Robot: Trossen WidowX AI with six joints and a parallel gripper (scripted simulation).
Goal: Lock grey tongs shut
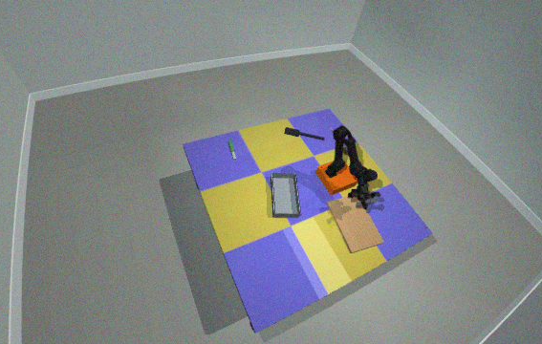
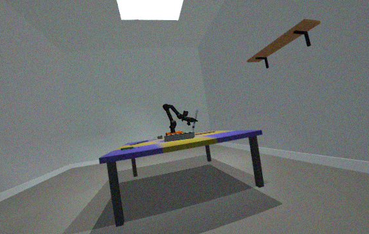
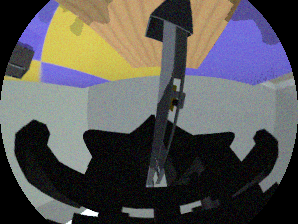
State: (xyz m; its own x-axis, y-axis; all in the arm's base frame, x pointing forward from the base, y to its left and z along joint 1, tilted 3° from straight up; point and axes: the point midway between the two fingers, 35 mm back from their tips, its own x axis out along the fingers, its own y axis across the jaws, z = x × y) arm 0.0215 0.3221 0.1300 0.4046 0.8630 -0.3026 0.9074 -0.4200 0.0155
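My gripper is shut on the grey tongs, in the air near the board's end closest to the robot base. The tongs stand nearly upright, slightly tilted, in the exterior view. In the wrist view their arms lie close together, and their wide dark end points down toward the wooden board. The pale end points up. Whether the lock is engaged cannot be seen. The roasting tin holds no tongs.
The orange robot base is behind the board. A black brush-like tool lies at the back of the table. A green and white marker lies at the far corner from the board.
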